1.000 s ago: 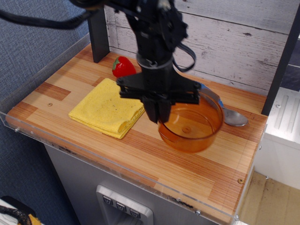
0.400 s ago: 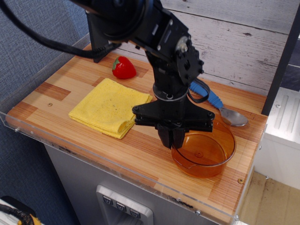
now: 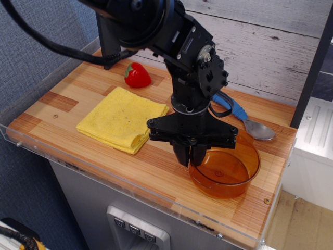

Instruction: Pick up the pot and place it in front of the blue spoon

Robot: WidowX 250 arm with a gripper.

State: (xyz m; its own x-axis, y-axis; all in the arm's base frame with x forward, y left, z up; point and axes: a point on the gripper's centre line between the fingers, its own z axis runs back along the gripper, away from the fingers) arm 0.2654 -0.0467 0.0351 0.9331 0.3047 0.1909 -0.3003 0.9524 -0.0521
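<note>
The see-through orange pot stands on the wooden table near the front right, just in front of the blue spoon. The blue spoon lies behind it, blue handle toward the arm and silver bowl to the right. My gripper hangs over the pot's left rim. Its two fingers stand a little apart on either side of the rim wall. The arm hides part of the spoon's handle.
A folded yellow cloth lies to the left of the gripper. A red strawberry toy sits behind the cloth. A clear plastic rim runs along the table's front edge. A dark post stands at the back left.
The gripper carried the pot down and to the right, from above the table's middle to the table in front of the spoon. Since then the fingers have parted slightly at the rim.
</note>
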